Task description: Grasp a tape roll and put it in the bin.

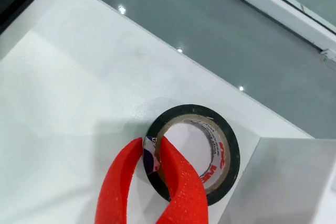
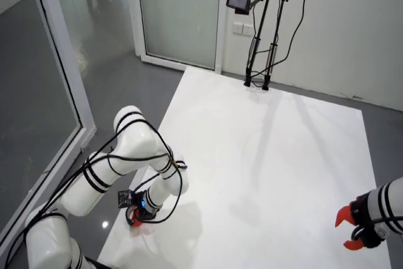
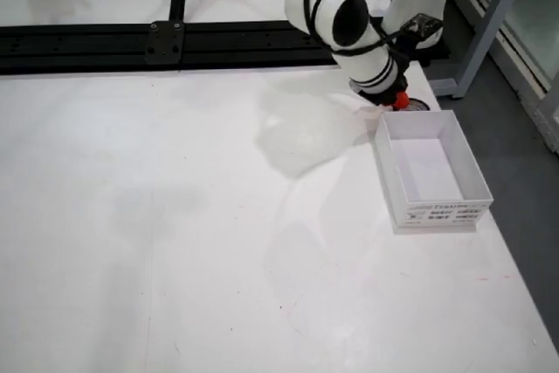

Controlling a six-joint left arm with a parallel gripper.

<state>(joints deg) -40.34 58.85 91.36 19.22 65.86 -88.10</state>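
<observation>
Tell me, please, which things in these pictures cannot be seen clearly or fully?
- Tape roll: hidden behind the arm in the overhead room view; only a sliver in the table view.
- Hand: its red fingers are cut off by the bottom edge in the view riding on the hand, so its body is unseen.
- Bin: only a corner in the riding view; its label is too small to read.

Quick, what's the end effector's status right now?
Working end effector: closed on the tape roll, one red finger inside the ring, the other outside, pinching its wall. Roll rests on the table.
</observation>
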